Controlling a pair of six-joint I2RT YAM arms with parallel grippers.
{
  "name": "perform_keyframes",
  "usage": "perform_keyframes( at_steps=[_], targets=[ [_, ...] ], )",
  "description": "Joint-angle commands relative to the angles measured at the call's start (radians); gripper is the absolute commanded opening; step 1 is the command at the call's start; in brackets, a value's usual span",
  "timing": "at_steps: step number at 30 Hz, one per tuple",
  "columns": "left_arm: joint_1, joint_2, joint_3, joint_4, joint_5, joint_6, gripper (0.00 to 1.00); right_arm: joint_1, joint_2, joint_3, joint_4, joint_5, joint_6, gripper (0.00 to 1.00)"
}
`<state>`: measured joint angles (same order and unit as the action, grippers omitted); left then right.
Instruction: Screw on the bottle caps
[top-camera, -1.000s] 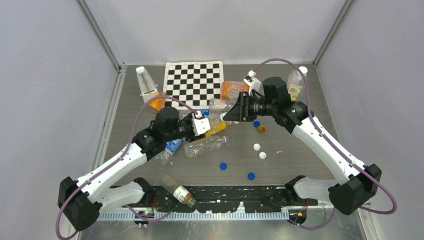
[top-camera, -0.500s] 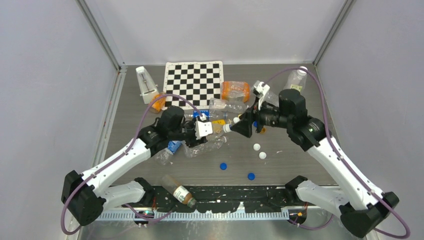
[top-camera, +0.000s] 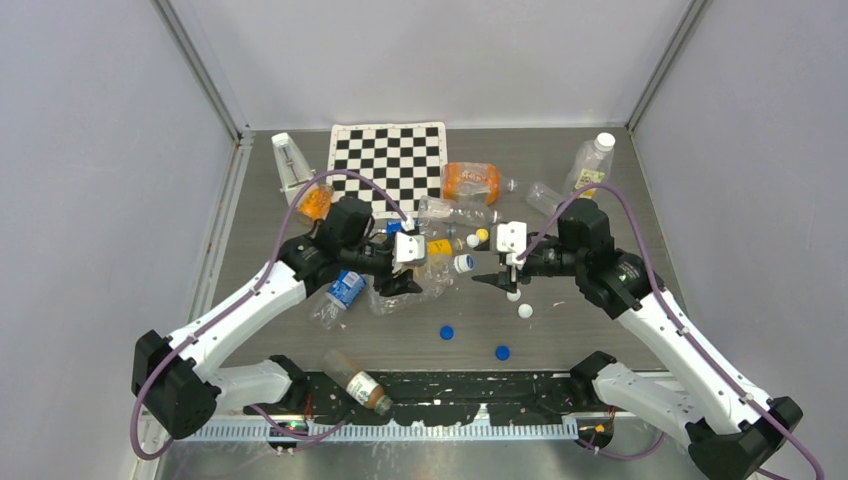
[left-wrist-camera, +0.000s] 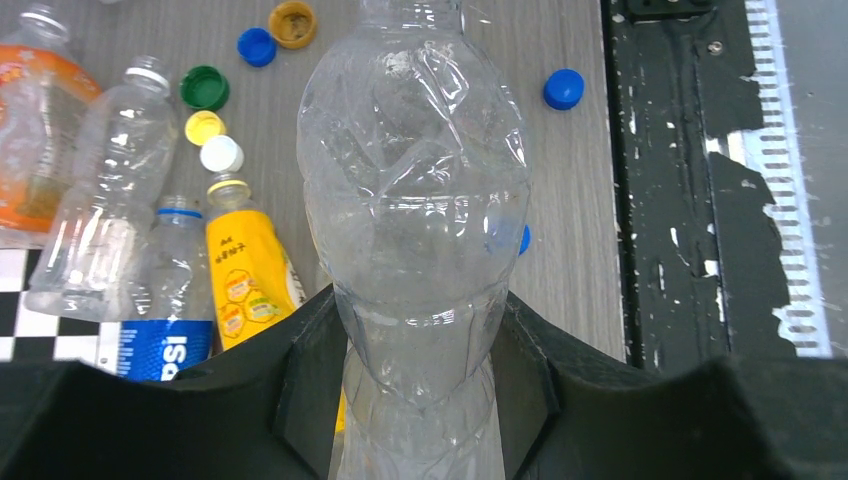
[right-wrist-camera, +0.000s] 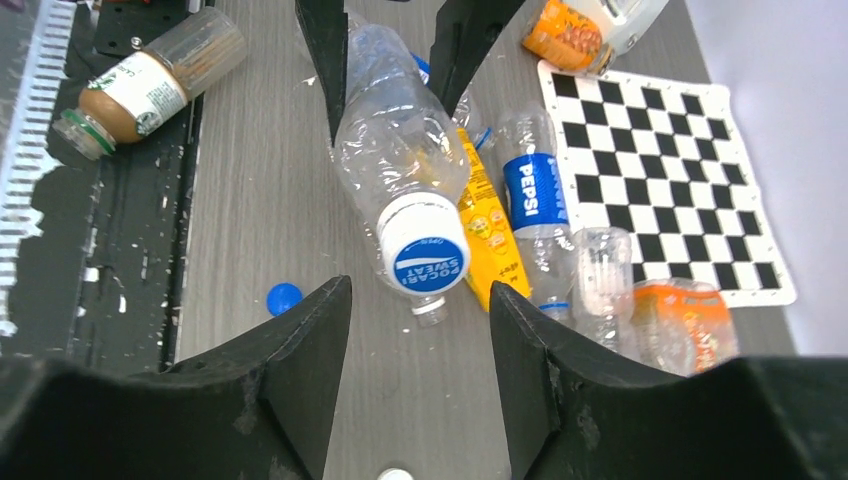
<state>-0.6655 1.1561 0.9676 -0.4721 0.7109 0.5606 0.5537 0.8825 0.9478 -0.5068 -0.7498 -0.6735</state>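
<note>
Left gripper: my left gripper (left-wrist-camera: 415, 300) is clamped on the waist of a crumpled clear bottle (left-wrist-camera: 415, 170), in the centre of the left wrist view.
Right gripper: my right gripper (right-wrist-camera: 420, 288) is spread and pinching nothing. I see a gap on each side of the cap.
Task thing: the white-and-blue Pocari Sweat cap (right-wrist-camera: 425, 250) sits on that bottle's neck, in the middle of the right wrist view. In the top view it lies near the middle of the frame.
Key relation: the cap faces almost straight into my right wrist camera. It is just beyond the fingertips, centred in the gap between them and touching neither.
Long axis: the bottle runs from the left fingers at the top of the right wrist view down to the cap. It is nearly in line with my right gripper's reach, with the cap end leaning slightly to the frame's right.
Nearer arm: the right. My left is taken up holding the body.
Step, as I judge it: the cap looks seated, but I cannot tell how tight. The next move would be a short advance, closing on the rim and twisting about that axis.
Risk: the soft, creased wall may turn inside the left grip.
Other caps: a loose blue cap (right-wrist-camera: 284, 297) lies at the lower left of the right wrist view. A green cap (left-wrist-camera: 205, 87), a yellow cap (left-wrist-camera: 205, 127) and a white cap (left-wrist-camera: 221, 154) lie at the upper left of the left wrist view.
</note>
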Motion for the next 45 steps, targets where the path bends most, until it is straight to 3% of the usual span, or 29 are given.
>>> perform_keyframes(
  at_steps=[1,8,12,16,18,19,21,25,28,31,33,37,39,41,43,45],
  targets=[
    [0.004,0.004,0.049,-0.034,0.065,0.01,0.0,0.011,-0.005,0.006,0.075,-0.029,-0.107,0.58],
    [0.006,0.006,0.059,-0.043,0.075,0.013,0.0,0.033,0.023,0.02,0.08,-0.058,-0.107,0.56],
    [0.005,0.009,0.058,-0.043,0.078,0.015,0.0,0.049,0.041,0.034,0.069,-0.065,-0.105,0.5],
    [0.005,0.011,0.058,-0.043,0.079,0.017,0.0,0.056,0.054,0.036,0.08,-0.072,-0.065,0.37],
    [0.006,0.011,0.057,-0.043,0.072,0.019,0.0,0.057,0.06,0.04,0.085,-0.078,-0.032,0.27],
    [0.005,0.009,0.055,-0.041,0.066,0.021,0.0,0.057,0.065,0.045,0.086,-0.079,-0.016,0.17],
    [0.005,0.005,0.051,-0.032,0.046,0.021,0.0,0.057,0.077,0.055,0.088,-0.08,0.062,0.11],
    [0.001,-0.036,0.017,0.038,-0.041,0.017,0.0,0.057,0.11,0.059,0.119,-0.053,0.32,0.05],
    [-0.021,-0.077,-0.024,0.116,-0.167,0.037,0.0,0.057,0.141,0.053,0.177,0.055,0.751,0.01],
    [-0.061,-0.113,-0.074,0.183,-0.296,0.084,0.0,0.049,0.208,0.086,0.165,0.165,1.059,0.01],
    [-0.086,-0.134,-0.106,0.233,-0.366,0.111,0.0,0.039,0.269,0.112,0.159,0.173,1.375,0.01],
    [-0.141,-0.156,-0.146,0.296,-0.48,0.173,0.0,0.017,0.411,0.136,0.18,0.075,1.803,0.0],
    [-0.143,-0.159,-0.15,0.296,-0.486,0.167,0.0,0.014,0.436,0.138,0.225,0.055,1.852,0.01],
    [-0.143,-0.155,-0.144,0.271,-0.486,0.154,0.0,0.013,0.42,0.167,0.195,0.096,1.719,0.12],
    [-0.141,-0.149,-0.139,0.243,-0.485,0.139,0.0,0.012,0.391,0.206,0.131,0.124,1.502,0.41],
    [-0.128,-0.141,-0.132,0.217,-0.47,0.12,0.0,0.012,0.351,0.219,0.096,0.128,1.293,0.58]
  ],
)
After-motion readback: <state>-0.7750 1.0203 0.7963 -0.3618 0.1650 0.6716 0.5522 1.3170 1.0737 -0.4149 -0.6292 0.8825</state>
